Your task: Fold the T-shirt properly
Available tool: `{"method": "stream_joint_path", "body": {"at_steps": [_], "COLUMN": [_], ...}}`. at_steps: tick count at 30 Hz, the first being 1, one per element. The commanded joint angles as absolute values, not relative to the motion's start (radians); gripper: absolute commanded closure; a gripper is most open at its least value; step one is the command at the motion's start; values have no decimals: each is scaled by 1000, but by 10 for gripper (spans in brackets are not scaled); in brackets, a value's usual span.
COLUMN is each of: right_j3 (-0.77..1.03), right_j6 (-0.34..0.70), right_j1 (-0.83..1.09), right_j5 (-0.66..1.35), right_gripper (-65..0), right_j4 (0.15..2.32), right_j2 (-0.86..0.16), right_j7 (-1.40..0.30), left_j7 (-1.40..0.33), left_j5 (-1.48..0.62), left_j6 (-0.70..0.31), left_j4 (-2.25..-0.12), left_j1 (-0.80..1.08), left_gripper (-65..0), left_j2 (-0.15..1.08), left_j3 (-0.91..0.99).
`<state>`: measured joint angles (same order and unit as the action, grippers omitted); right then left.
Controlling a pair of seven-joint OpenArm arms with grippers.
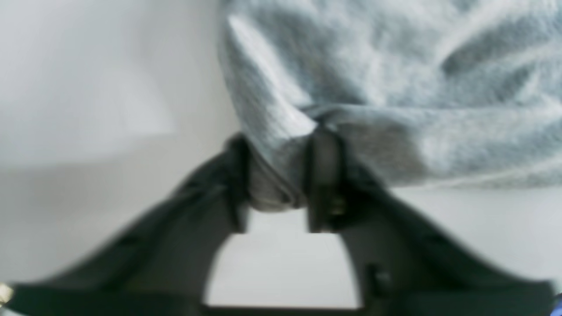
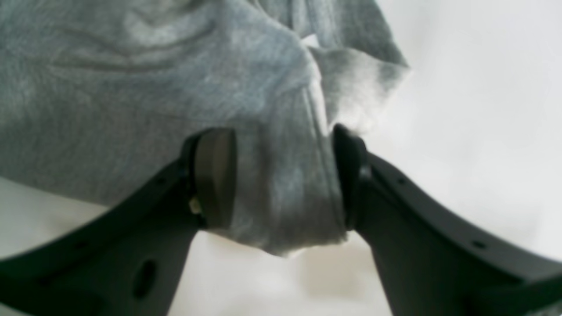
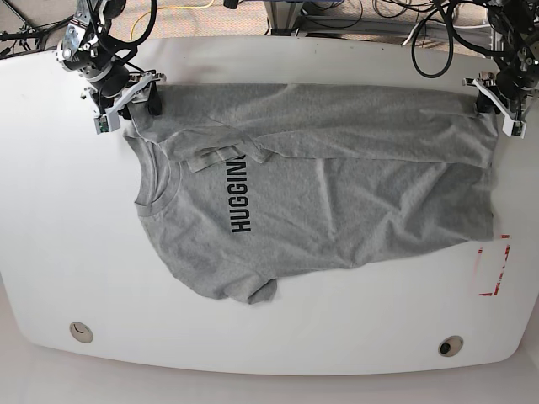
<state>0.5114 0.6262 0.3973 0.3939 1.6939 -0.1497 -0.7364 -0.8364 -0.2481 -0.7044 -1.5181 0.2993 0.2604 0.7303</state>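
T-shirt (image 3: pixel 337 194): light grey, spread over the middle of the white table (image 3: pixel 67 269); collar toward the base view's left, hem toward its right; far long edge folded over onto the body as a band; black lettering partly covered by that fold; near sleeve lying flat at the front edge of the cloth.
Left gripper (image 1: pixel 276 184): at the far hem corner, on the base view's right; fingers (image 1: pixel 322 175) drawn close together with a bunched wad of grey cloth pinched between them; picture blurred.
Right gripper (image 2: pixel 281 175): at the far shoulder corner, on the base view's left; fingers (image 2: pixel 215 175) set fairly wide apart, a thick fold of cloth filling the gap and touching both pads; hold on the cloth apparent, firmness not clear.
Table: white, rounded corners; red marking (image 3: pixel 495 268) near the right edge, just beside the hem; two round holes (image 3: pixel 81 332) near the front edge.
Surroundings: cables (image 3: pixel 404 21) beyond the far edge of the table.
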Motion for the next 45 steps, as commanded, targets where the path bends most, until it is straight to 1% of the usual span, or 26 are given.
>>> {"method": "stream_joint_path", "body": {"at_steps": [1, 4, 6, 9, 13, 15, 20, 28, 35, 41, 45], "right_j3": [512, 512, 512, 512, 512, 512, 512, 519, 521, 593, 598], "right_j6": [627, 627, 627, 627, 627, 627, 627, 624, 618, 624, 624], "right_j1": [406, 407, 410, 412, 417, 430, 460, 519, 565, 598, 608], "right_j5": [375, 375, 374, 367, 366, 366, 364, 364, 364, 364, 364], "right_gripper": [-312, -311, -298, -220, -62, -33, -35, -35, -35, -35, -35], "right_j4": [1696, 1696, 1696, 1696, 1696, 1696, 1724, 1785, 1801, 1797, 1797], "right_j2": [-156, -156, -156, -157, -160, -162, -166, -173, -208, -216, -222], "right_j7": [-777, -777, -777, -779, -786, -786, -786, -786, -786, -786, -788], "left_j7": [-868, -868, -869, -869, -869, -869, -869, -869, -871, -871, -871], "left_j5": [-208, -208, -208, -208, -208, -209, -216, -209, -209, -209, -209], "left_j6": [-698, -698, -698, -698, -698, -698, -698, -698, -698, -698, -698], "left_j4": [-1511, -1518, -1534, -1573, -1626, -1641, -1655, -1655, -1678, -1739, -1761], "left_j1": [312, 317, 331, 364, 392, 410, 444, 463, 496, 538, 559], "left_gripper": [-99, -86, -74, -69, -86, -88, -86, -88, -88, -89, -89], "left_j2": [285, 294, 294, 312, 325, 348, 383, 389, 406, 406, 406], "left_j3": [705, 685, 682, 676, 662, 654, 641, 642, 641, 641, 641]}}
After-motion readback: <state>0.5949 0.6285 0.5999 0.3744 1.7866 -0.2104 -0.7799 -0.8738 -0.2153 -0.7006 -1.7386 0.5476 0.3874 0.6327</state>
